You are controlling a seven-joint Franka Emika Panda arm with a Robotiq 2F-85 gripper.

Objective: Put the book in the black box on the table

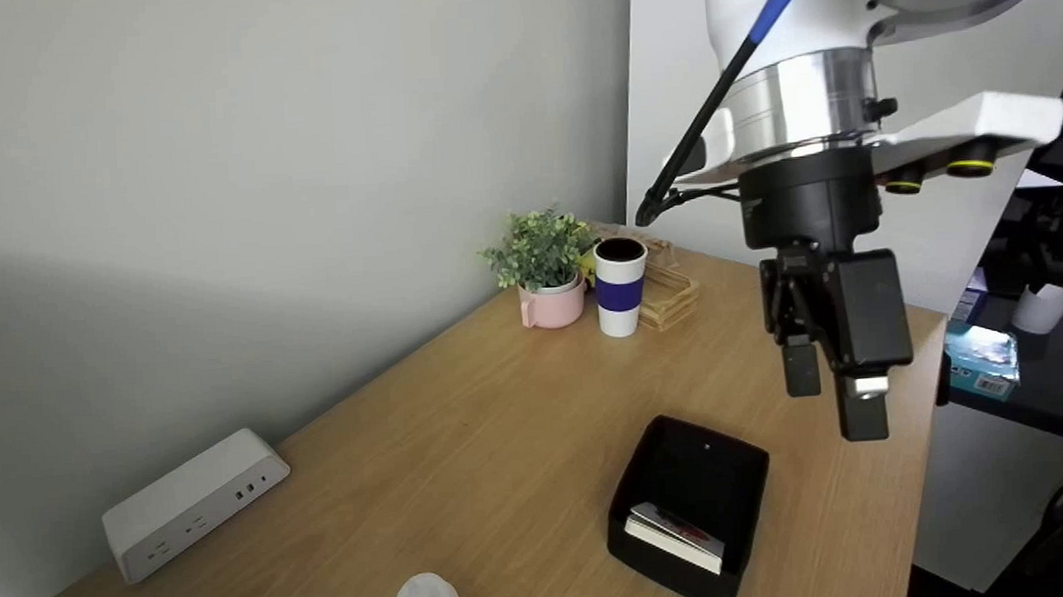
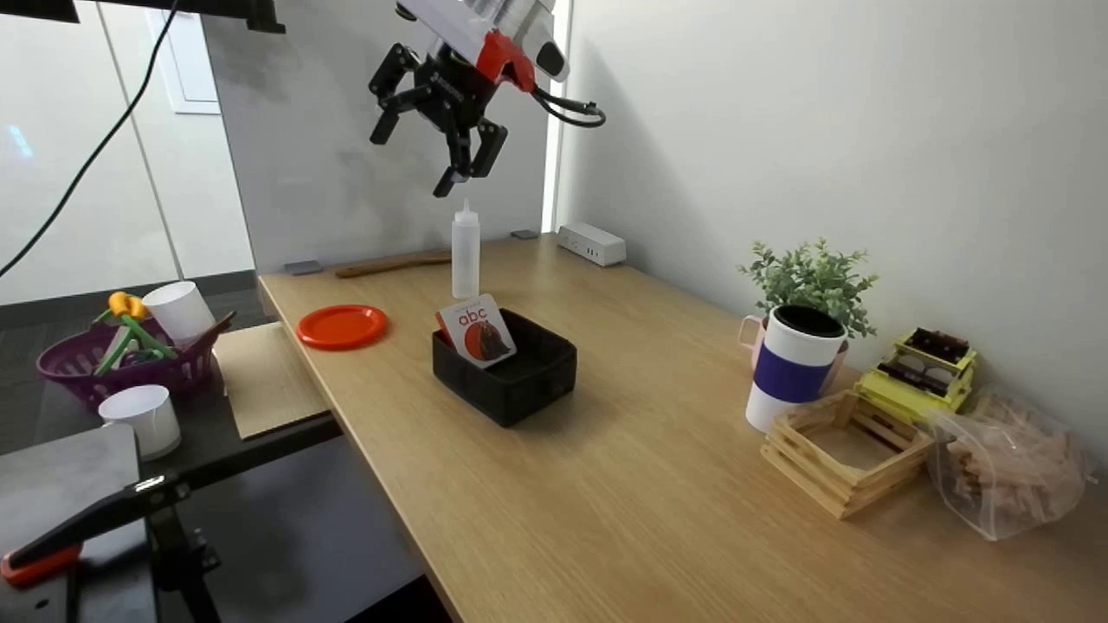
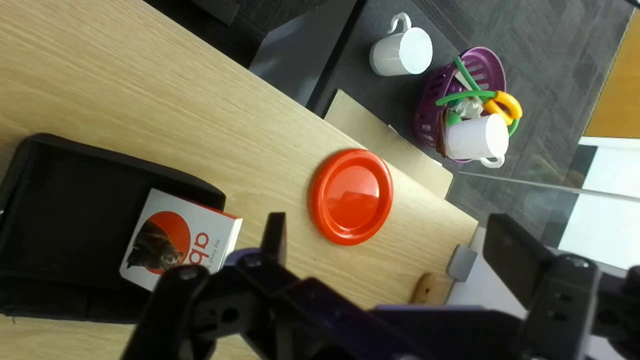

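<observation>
The black box stands on the light wood table in both exterior views and at the left of the wrist view. The book, white with a red-orange circle and "abc", is inside the box at one end. It leans tilted, with its upper edge above the rim. It also shows in the wrist view and in an exterior view. My gripper is open and empty, high above the table and apart from the box and book; it also shows in an exterior view and the wrist view.
A red plate and a clear squeeze bottle stand near the box. A white-and-blue cup, a potted plant, a wooden crate and a bag stand along the wall. A white power box is farther along.
</observation>
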